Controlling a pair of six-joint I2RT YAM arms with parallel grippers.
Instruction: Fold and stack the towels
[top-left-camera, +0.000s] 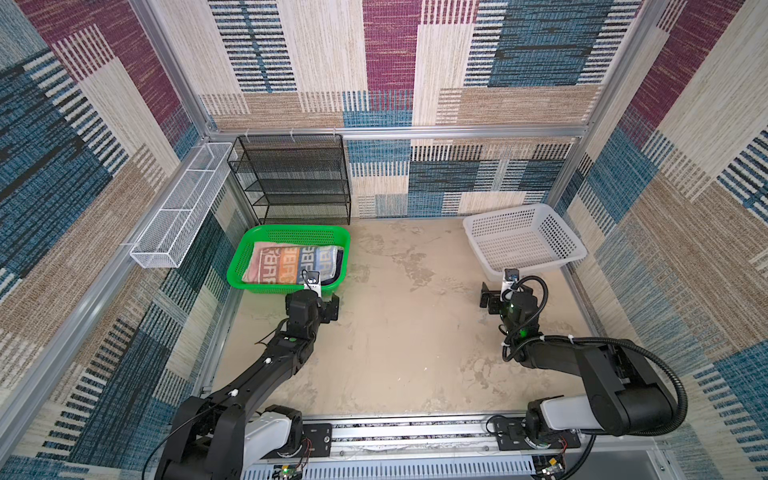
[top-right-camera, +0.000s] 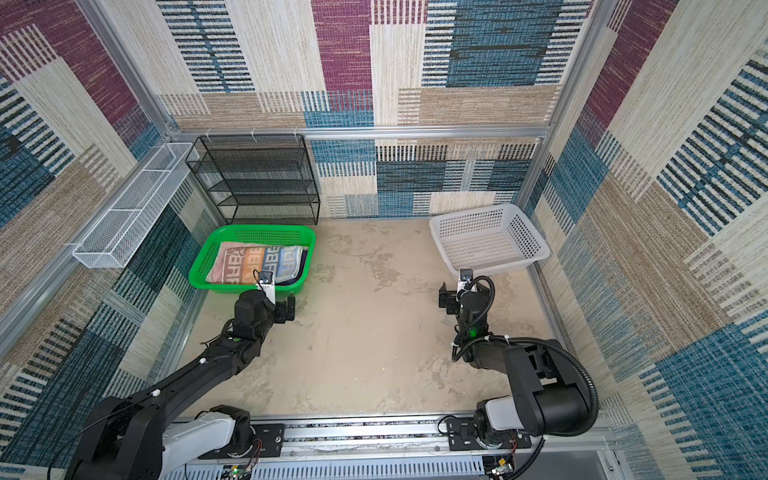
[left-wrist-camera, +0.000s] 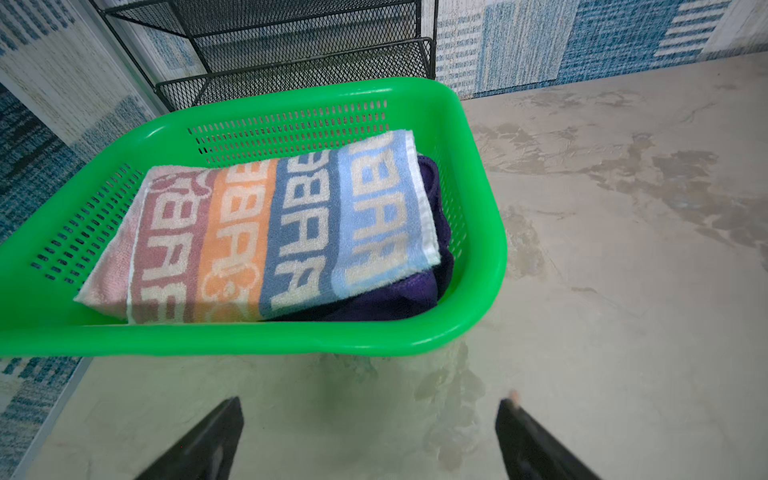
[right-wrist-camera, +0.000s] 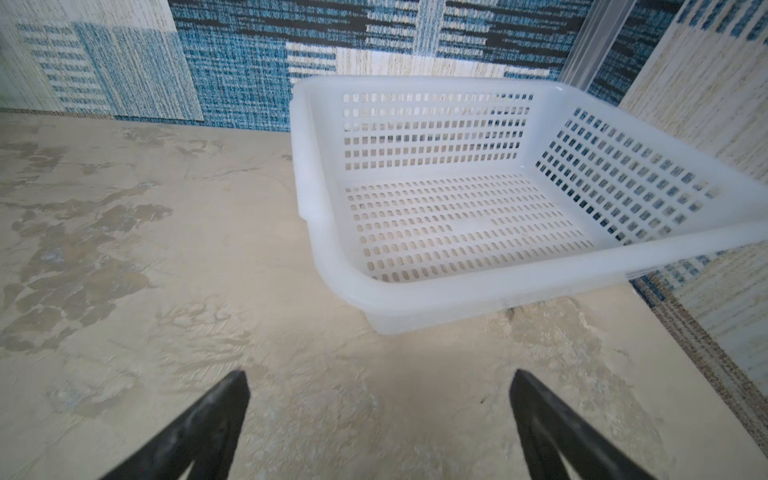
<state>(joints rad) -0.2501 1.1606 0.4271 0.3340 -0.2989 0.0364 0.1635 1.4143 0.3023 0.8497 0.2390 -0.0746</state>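
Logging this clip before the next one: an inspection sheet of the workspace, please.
Surface: mottled beige table, darker patches.
Job's things: folded lettered towel on a purple towel in the green basket; other towels not seen.
Clutter: white basket with nothing inside; black mesh rack; white wire tray.
Grippers: left gripper and right gripper both open, holding nothing.
Cables: corrugated hose looped on the right arm.
Surroundings: patterned fabric walls.
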